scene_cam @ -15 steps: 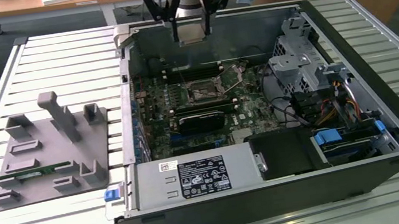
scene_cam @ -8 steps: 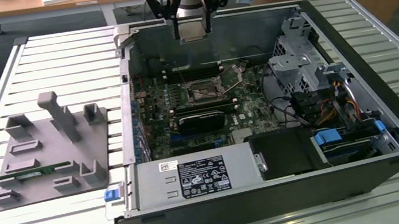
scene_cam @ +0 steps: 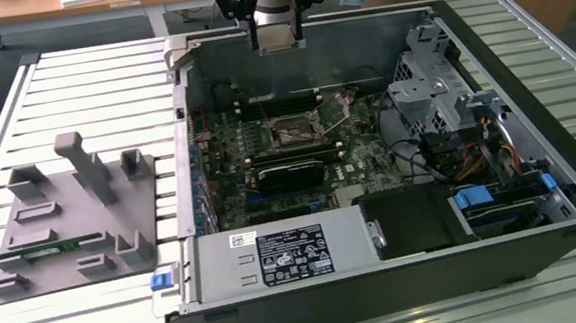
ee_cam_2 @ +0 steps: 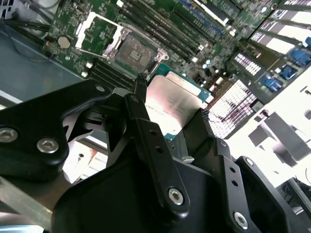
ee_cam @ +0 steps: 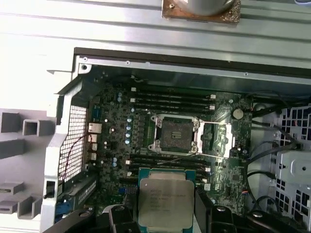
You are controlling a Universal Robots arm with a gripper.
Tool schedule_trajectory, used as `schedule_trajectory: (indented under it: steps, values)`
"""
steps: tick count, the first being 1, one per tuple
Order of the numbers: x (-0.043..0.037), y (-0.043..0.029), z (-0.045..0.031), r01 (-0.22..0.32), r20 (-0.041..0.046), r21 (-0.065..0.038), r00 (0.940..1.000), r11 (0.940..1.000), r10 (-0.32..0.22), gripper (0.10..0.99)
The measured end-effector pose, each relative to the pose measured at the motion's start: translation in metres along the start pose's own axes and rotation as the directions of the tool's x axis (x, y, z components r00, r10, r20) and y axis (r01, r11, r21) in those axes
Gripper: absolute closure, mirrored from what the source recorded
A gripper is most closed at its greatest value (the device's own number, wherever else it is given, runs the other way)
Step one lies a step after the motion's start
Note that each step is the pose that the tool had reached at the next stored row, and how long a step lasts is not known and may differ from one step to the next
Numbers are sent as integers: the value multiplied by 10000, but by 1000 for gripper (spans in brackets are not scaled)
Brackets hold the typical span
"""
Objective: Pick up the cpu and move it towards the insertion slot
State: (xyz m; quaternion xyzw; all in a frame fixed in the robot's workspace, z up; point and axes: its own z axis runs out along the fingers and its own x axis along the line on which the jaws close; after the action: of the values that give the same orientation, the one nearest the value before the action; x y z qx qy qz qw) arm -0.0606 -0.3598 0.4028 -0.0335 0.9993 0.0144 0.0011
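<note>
Claw clamped on the cpu by opposite edges, held in air above the open case, short of the slot. Chip looks light, stiff, slick-faced, fragile underneath; an edge grip suits it.

You have one cpu, one insertion slot and one tool to count here. In the exterior view you see one open computer case lying on one slatted tabletop, with one motherboard inside it and one long black card across that board. One silver power supply box sits in the case. Beside the case you have one grey plastic tray, and on it one green memory stick.
</note>
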Motion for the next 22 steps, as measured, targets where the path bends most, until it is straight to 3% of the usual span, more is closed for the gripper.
schedule_trajectory:
  steps: [5, 13, 22]
  values:
    - [-27, 121, 25, 0, 1, 0, 10000, 10000, 0, 537]
    - [-133, 273, 65, 0, 0, 0, 10000, 10000, 0, 537]
    - [-306, 354, 91, -11, -1, 1, 10000, 10000, 11, 537]
